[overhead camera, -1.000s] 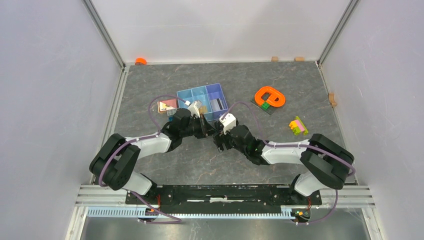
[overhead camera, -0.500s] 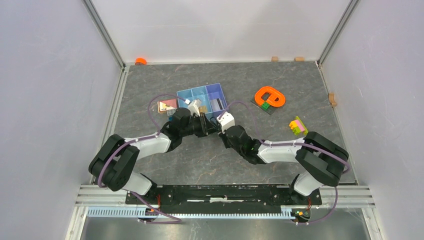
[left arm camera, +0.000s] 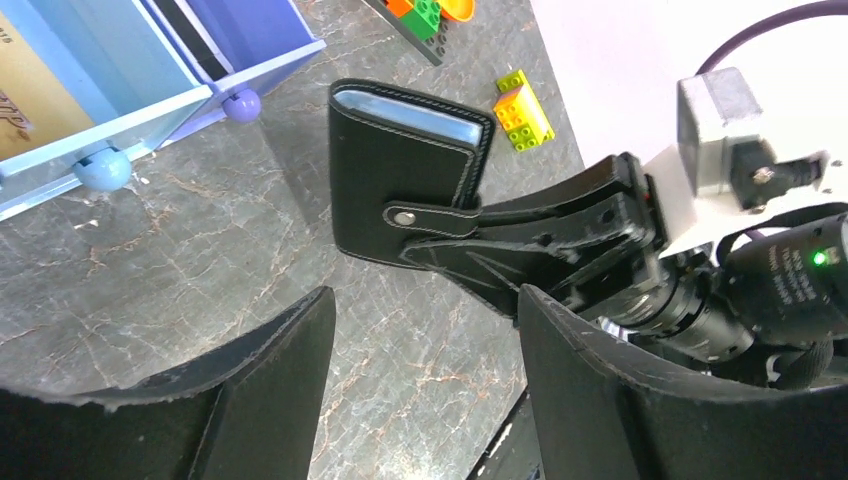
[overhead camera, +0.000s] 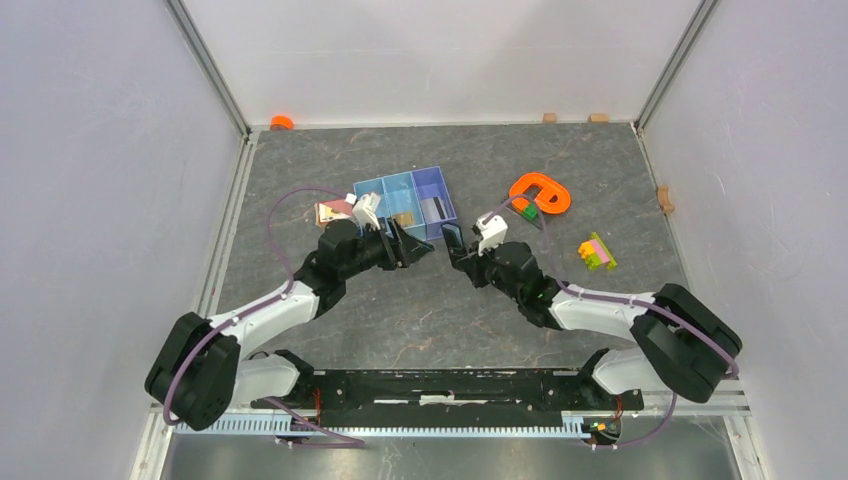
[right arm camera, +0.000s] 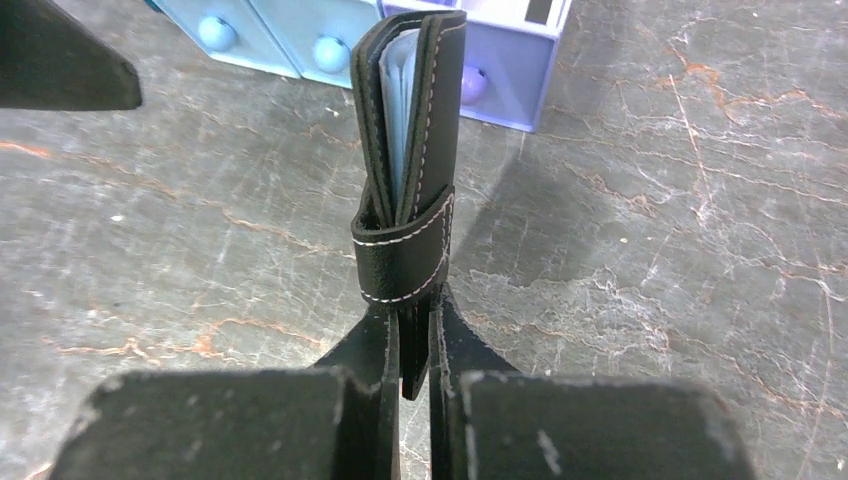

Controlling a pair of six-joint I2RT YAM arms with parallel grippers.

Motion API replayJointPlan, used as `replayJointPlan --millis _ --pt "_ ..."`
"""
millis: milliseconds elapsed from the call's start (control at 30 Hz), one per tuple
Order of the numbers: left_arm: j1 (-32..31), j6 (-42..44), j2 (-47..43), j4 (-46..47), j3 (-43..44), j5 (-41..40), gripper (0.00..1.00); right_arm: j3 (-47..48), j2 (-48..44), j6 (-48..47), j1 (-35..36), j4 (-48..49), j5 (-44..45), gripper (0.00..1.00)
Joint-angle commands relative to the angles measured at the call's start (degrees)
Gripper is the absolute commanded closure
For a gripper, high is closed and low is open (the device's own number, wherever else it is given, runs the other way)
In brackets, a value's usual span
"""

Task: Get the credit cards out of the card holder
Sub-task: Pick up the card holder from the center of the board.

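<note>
The card holder (right arm camera: 410,150) is a black folded wallet with white stitching, its tab snapped shut round it. My right gripper (right arm camera: 410,322) is shut on its lower end and holds it up over the table, near the blue tray. Pale sleeve edges (right arm camera: 398,90) show between the covers; the credit cards themselves are hidden inside. From above, the card holder (overhead camera: 451,238) sits at the tip of the right gripper (overhead camera: 459,250). My left gripper (overhead camera: 412,246) stands open just to its left, apart from it. The left wrist view shows the card holder (left arm camera: 400,180) beyond the left gripper (left arm camera: 425,345), whose wide gap holds nothing.
A blue three-compartment tray (overhead camera: 385,190) stands just behind both grippers, with a card-like item in one bay. An orange ring-shaped piece (overhead camera: 545,190) and coloured bricks (overhead camera: 597,251) lie to the right. A small pink-and-white object (overhead camera: 335,212) lies left of the tray.
The right gripper closed on the card holder and the left gripper let go and opened. Both arms then drew apart, the right carrying the holder rightward.
</note>
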Motion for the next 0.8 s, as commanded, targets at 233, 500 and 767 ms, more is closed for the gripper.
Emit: replayJointPlan --millis 233,500,767 --pt "5.2 -5.8 1.2 16.9 -5.4 9.0 0.33 -3.1 -8.2 7.4 -7.6 12.5 -26.8 1.00" --pt "6.5 -9.8 0.5 31.0 -9.0 14.8 0.28 -3.0 -10.7 13.1 -10.4 18.6 -41.0 1.00" --pt "6.5 -9.3 -2.0 34.8 -10.1 16.2 0.21 -3.0 -8.7 19.8 -11.1 27.9 -50.7 1.00"
